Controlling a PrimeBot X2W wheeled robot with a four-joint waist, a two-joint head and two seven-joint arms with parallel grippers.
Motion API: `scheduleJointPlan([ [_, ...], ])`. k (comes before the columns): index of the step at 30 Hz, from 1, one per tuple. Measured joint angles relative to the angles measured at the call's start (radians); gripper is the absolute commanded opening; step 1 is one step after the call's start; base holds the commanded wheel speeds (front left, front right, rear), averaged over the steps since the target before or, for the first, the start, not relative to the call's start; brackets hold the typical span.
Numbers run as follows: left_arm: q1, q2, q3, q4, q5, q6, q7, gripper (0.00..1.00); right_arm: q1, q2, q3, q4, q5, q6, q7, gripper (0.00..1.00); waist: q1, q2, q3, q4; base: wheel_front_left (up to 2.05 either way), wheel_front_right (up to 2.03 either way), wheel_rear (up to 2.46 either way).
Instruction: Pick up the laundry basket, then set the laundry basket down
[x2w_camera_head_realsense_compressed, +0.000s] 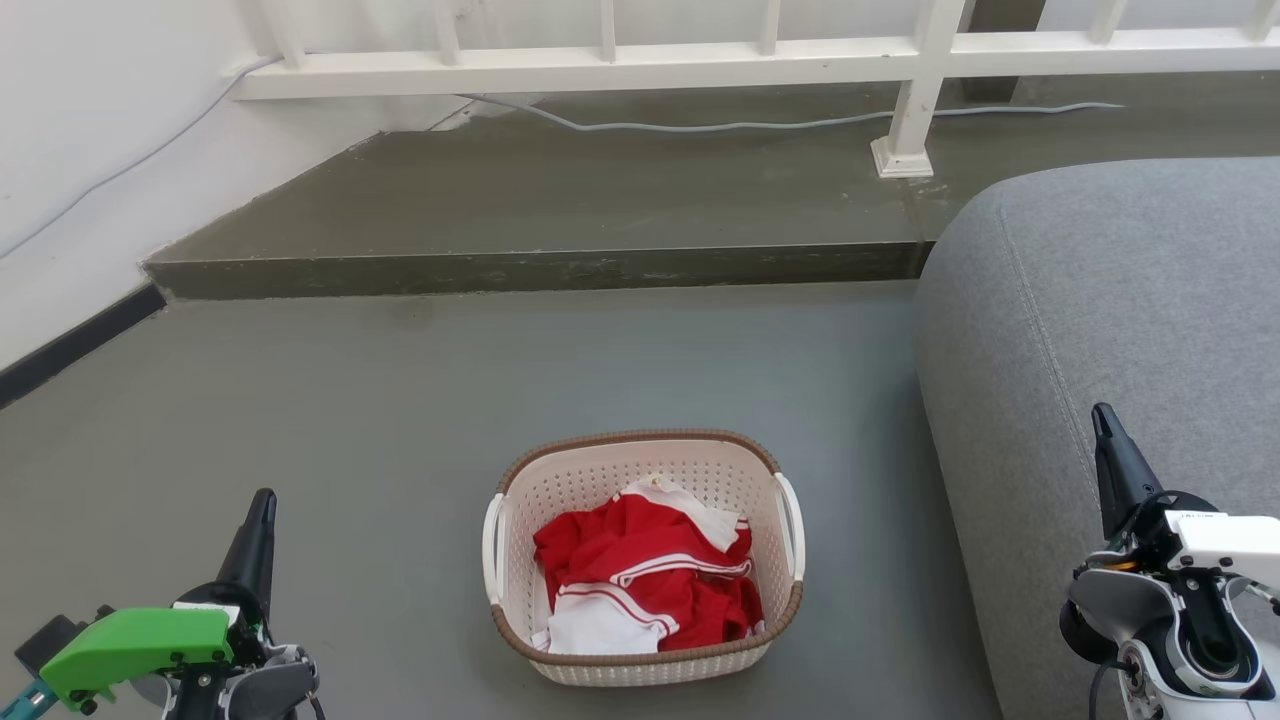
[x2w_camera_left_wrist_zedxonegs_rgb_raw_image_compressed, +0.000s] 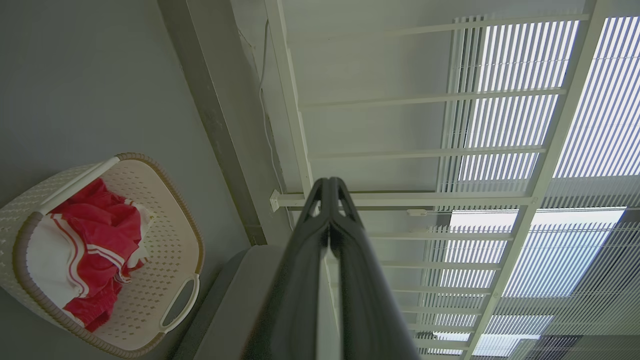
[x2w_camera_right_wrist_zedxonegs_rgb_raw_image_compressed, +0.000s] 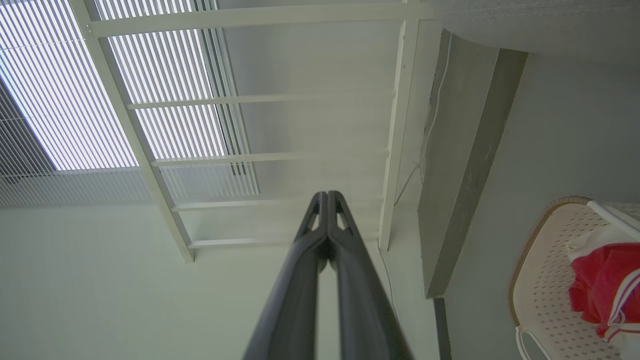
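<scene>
Because it stands upright on the smooth grey floor (x2w_camera_head_realsense_compressed: 400, 400), beside the rounded fabric sofa (x2w_camera_head_realsense_compressed: 1100, 300) and well short of the concrete step (x2w_camera_head_realsense_compressed: 540, 270), the laundry basket (x2w_camera_head_realsense_compressed: 600, 480) could be awaiting a lift or already set down. It is perforated cream plastic with a brown woven-look rim, and crumpled red-and-white clothes (x2w_camera_head_realsense_compressed: 640, 570) lie inside. The left gripper (x2w_camera_head_realsense_compressed: 262, 500) and right gripper (x2w_camera_head_realsense_compressed: 1102, 412) flank its handle sides, well apart from it, with their jaws pressed together and empty.

home rm: grey sofa (x2w_camera_head_realsense_compressed: 1120, 300), laundry basket (x2w_camera_head_realsense_compressed: 600, 482) w/ clothes (x2w_camera_head_realsense_compressed: 640, 570)

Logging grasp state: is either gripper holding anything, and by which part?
Nothing is held: left gripper and right gripper are shut and empty, apart from the laundry basket.
</scene>
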Motion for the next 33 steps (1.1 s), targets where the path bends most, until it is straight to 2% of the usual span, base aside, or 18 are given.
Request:
scheduleJointPlan([
  [33,-0.003,0.0,0.002,0.02,0.0,-0.006,0.003,0.0,-0.015,0.0,-0.003,0.016,0.0,0.006,0.008,0.0,0.0,0.0,-0.001,0.0,0.0,0.0,0.0],
])
